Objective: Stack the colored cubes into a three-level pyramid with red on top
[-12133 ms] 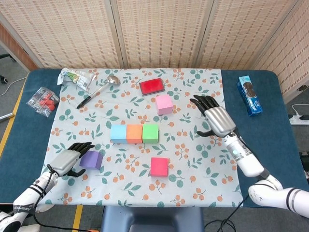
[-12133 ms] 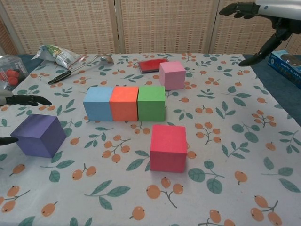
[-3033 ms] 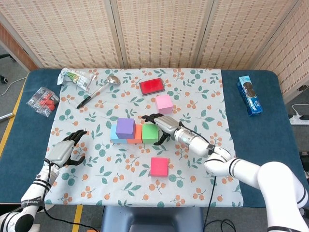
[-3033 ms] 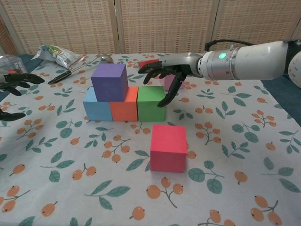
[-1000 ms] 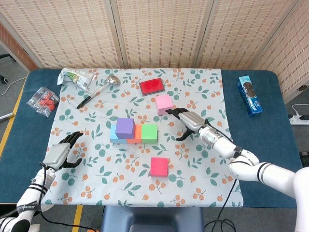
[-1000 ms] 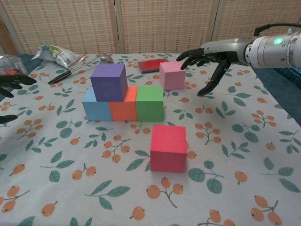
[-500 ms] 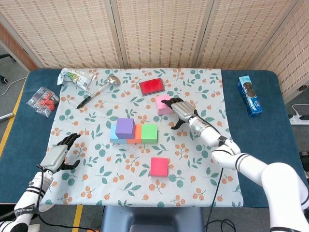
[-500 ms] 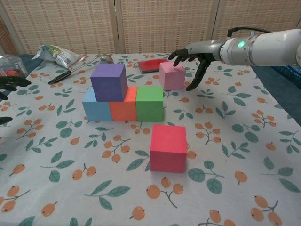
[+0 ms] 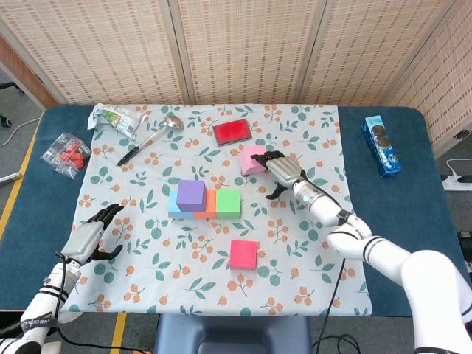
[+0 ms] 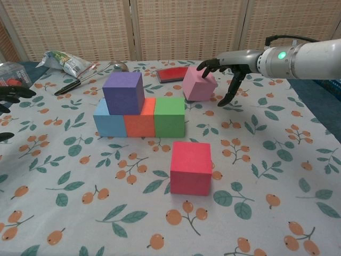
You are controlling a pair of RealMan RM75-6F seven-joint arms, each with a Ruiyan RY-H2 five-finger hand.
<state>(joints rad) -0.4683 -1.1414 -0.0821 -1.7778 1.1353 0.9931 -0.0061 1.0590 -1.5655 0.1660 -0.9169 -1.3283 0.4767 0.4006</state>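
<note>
The surface [image 9: 413,184] is a dark blue table covered by a white cloth [image 9: 147,273] printed with orange berries and green leaves. At its middle stands a row of three matte, sharp-edged cubes pressed side to side: a light blue cube [image 10: 108,125] on the left, an orange cube [image 10: 141,122] in the centre, and a green cube [image 10: 170,118] on the right. A purple cube [image 10: 123,92] sits on top of the row, straddling the blue and orange ones, forming the start of a second level.

The red cube [image 10: 191,167], more a pinkish red, stands alone on the cloth in front of the row, nearer the robot and well apart from both hands.

Behind the row, to its right, the pink cube [image 10: 199,84] is tilted, one bottom edge lifted off the cloth. The right hand [image 10: 224,69] has its fingers laid over the cube's top and far side, with the thumb hanging down just beside its right face; it does not grip the cube, the thumb standing clear of it.

The left hand [image 9: 87,238] hovers low near the cloth's left edge, fingers apart and holding nothing.

Further back lie a flat red box [image 9: 232,131], a metal ladle [image 9: 151,138], a crumpled snack packet [image 9: 112,118], a small clear bag of red pieces [image 9: 65,154], and a blue carton [image 9: 380,144] on the bare right side
</note>
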